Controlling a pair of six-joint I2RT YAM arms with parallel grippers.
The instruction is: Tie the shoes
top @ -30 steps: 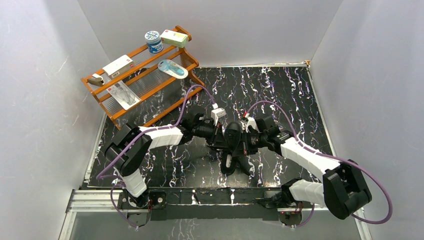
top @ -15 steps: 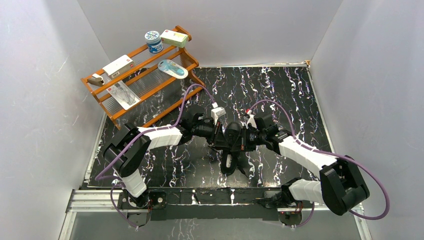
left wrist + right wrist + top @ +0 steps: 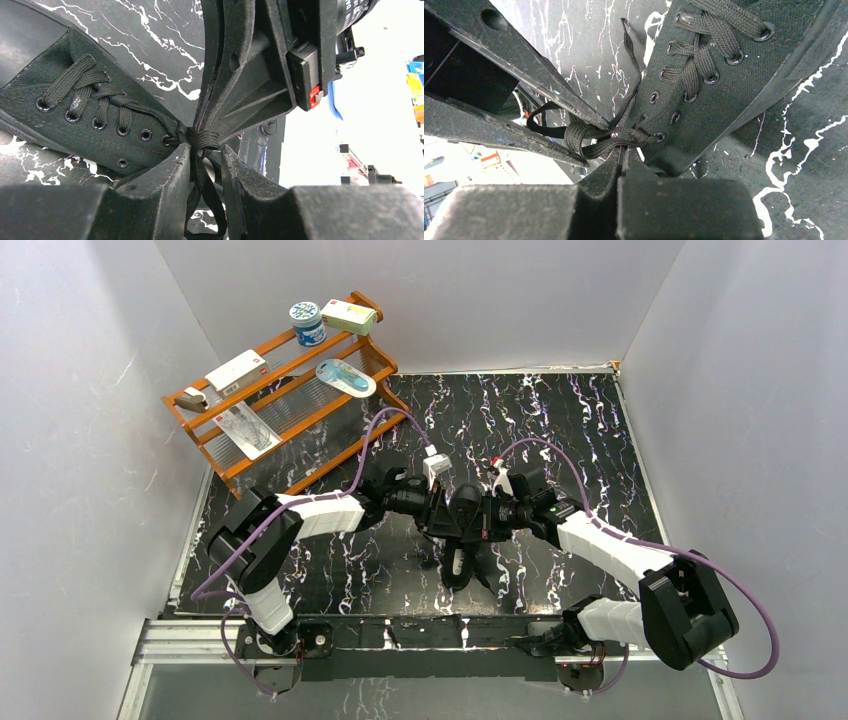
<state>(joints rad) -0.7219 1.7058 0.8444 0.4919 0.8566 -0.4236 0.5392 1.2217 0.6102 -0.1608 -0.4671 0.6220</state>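
Since 1 sec ago ur left gripper (image 3: pixel 206 152) has let go a bit. Its fingers now stand apart, w/ a lace loop hanging loose btwn them. The right arm's elbow has edged in only slightly. The right gripper (image 3: pixel 621 152) is pressed tight, pinching the laces (image 3: pixel 100 102) right at the knot (image 3: pixel 202 139). The shoe (image 3: pixel 75 130) lies on the dark table (image 3: pixel 560 420), in the middle, near the front edge, under both grippers.

I think ur at the pull-tight step. The knot looks made but small, and I can see a bow loop btwn the left gripper's fingers. Next, prob. back the left gripper off w/o snagging the loop. Hold the right pinch firm, then grab a new bit of lace to make another loop. Go slow.
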